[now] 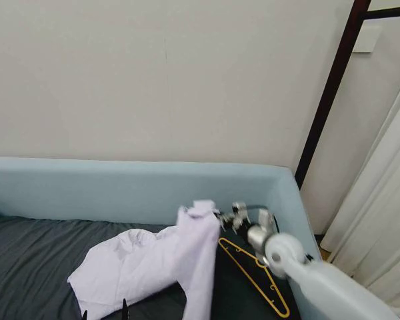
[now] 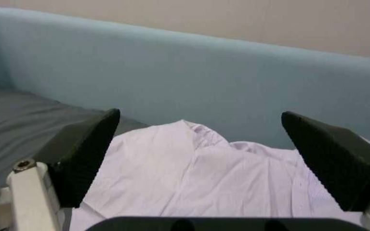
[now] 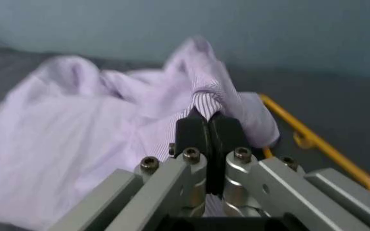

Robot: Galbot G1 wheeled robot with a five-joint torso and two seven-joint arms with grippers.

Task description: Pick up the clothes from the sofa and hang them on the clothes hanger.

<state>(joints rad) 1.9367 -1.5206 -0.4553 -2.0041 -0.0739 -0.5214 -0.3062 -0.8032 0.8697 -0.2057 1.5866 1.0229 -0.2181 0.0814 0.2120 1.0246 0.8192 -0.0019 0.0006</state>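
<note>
- The right hand (image 3: pixel 207 122) has its fingers pressed together on a fold of the pale lilac, finely striped cotton shirt (image 1: pixel 143 263). It holds that fold up above the rest of the cloth.
- The pinched fold stands as a peak near the sofa's back corner on the robot's right. From there a strip of the shirt hangs straight down, and the rest of the garment lies crumpled on the dark grey seat cushion (image 1: pixel 27 253).
- The white right arm (image 1: pixel 327 283) reaches in from the lower right and crosses above the seat's right end.
- A yellow, thin-framed clothes hanger (image 3: pixel 326 149) lies flat on the cushion just beside the raised fold, on the robot's right of it. It lies below the right arm, and the hanging cloth falls to the left of it.
- The left hand (image 2: pixel 200 120) is spread wide with its black ribbed fingers (image 2: pixel 85 154) well apart. It hovers low over the flat part of the shirt and grips nothing.
- The light blue padded sofa back (image 1: pixel 120 190) runs behind the shirt and turns into a side wall close to the right hand.
- Beyond that side wall a dark brown slanting pole (image 1: pixel 327 93) rises against the cream wall (image 1: pixel 153 80).
- White curtains (image 1: pixel 380 220) hang farther right.
</note>
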